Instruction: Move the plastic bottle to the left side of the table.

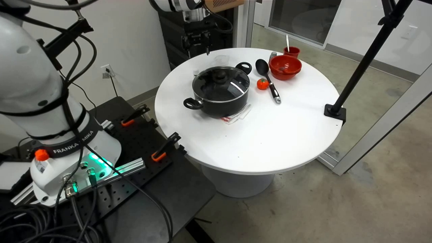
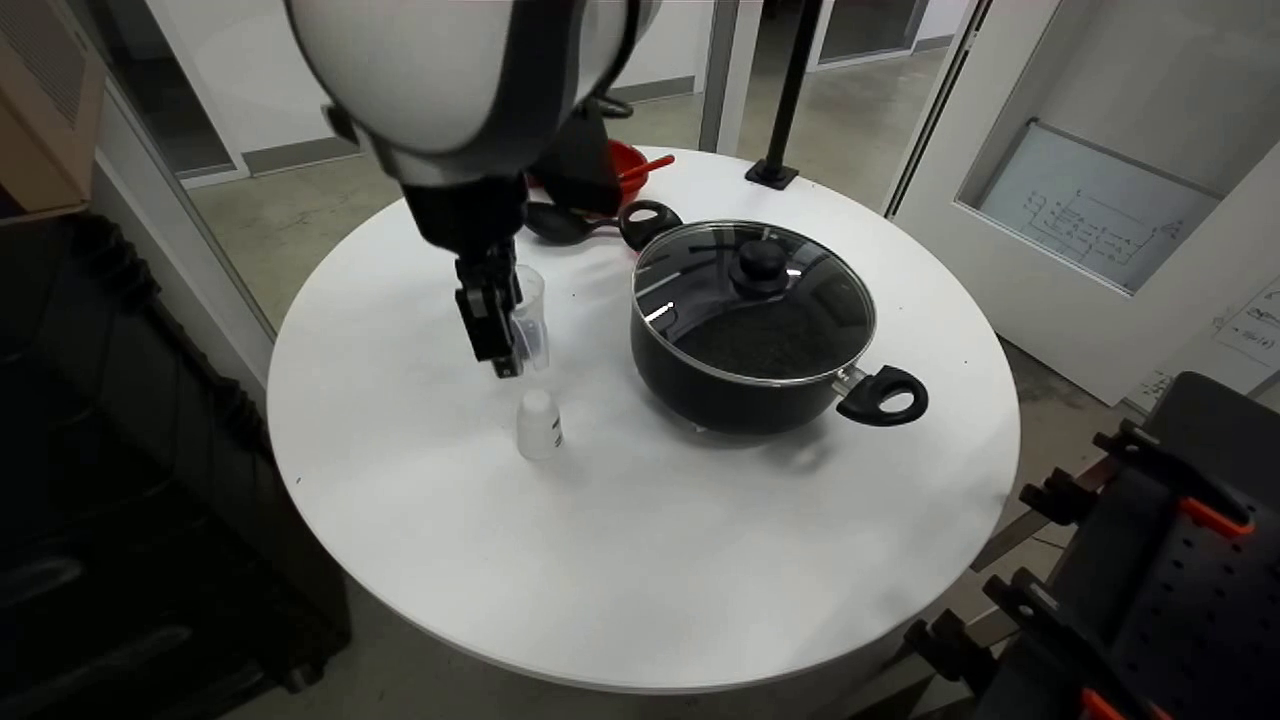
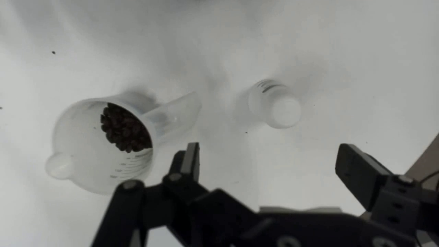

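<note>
The plastic bottle (image 2: 539, 428) is small, whitish and upright on the round white table (image 2: 650, 570). In the wrist view the bottle (image 3: 272, 103) lies ahead of the fingertips, roughly midway between them across the picture. In an exterior view the bottle (image 1: 196, 72) shows small beside the black pot's far left edge. My gripper (image 3: 267, 149) is open and empty, with its fingers wide apart. It hangs above the table near the bottle and does not touch it; the gripper also shows in both exterior views (image 1: 198, 53) (image 2: 505, 362).
A clear measuring cup (image 3: 82, 133) with dark beans stands beside the bottle, its handle pointing towards it. The lidded black pot (image 2: 745, 385) is close by. A black spoon (image 1: 267, 79), a tomato (image 1: 262, 84), red bowls (image 1: 285, 67) and a red cup (image 1: 292, 51) stand farther off.
</note>
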### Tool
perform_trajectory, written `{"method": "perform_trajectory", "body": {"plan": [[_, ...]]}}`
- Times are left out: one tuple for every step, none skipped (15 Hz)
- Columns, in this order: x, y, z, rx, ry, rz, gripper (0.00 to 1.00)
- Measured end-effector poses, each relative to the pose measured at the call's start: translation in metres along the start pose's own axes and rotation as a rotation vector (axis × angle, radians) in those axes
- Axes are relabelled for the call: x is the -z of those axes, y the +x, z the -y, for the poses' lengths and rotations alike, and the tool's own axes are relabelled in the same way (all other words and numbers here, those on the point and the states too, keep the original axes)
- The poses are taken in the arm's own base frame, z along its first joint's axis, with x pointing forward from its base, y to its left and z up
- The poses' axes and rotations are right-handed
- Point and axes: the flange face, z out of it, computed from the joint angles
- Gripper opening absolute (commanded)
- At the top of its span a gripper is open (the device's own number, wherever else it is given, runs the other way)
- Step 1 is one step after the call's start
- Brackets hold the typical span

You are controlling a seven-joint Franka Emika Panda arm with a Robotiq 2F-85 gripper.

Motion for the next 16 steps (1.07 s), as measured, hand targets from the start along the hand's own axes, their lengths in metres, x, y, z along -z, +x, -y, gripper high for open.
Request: {"method": "perform_trajectory", "body": {"plan": [[0.015, -0.008, -0.011, -0.046, 0.016, -0.019, 1.0], [0.029, -0.016, -0.021, -0.088, 0.033, -0.038, 1.0], [0.043, -0.024, -0.031, -0.128, 0.05, -0.058, 1.0], [0.057, -0.033, -0.039, -0.165, 0.066, -0.08, 1.0], [0.07, -0.041, -0.047, -0.206, 0.08, -0.1, 1.0], [0.082, -0.048, -0.054, -0.249, 0.091, -0.122, 1.0], [0.094, -0.056, -0.061, -0.287, 0.099, -0.145, 1.0], [0.105, -0.063, -0.067, -0.33, 0.105, -0.165, 1.0], [0.115, -0.071, -0.072, -0.377, 0.111, -0.183, 1.0], [0.124, -0.079, -0.077, -0.424, 0.114, -0.198, 1.0], [0.132, -0.088, -0.081, -0.477, 0.114, -0.207, 1.0], [0.139, -0.099, -0.086, -0.528, 0.108, -0.211, 1.0], [0.146, -0.11, -0.091, -0.567, 0.097, -0.212, 1.0], [0.151, -0.121, -0.095, -0.6, 0.087, -0.21, 1.0], [0.156, -0.133, -0.098, -0.631, 0.077, -0.207, 1.0], [0.159, -0.143, -0.1, -0.65, 0.07, -0.204, 1.0]]}}
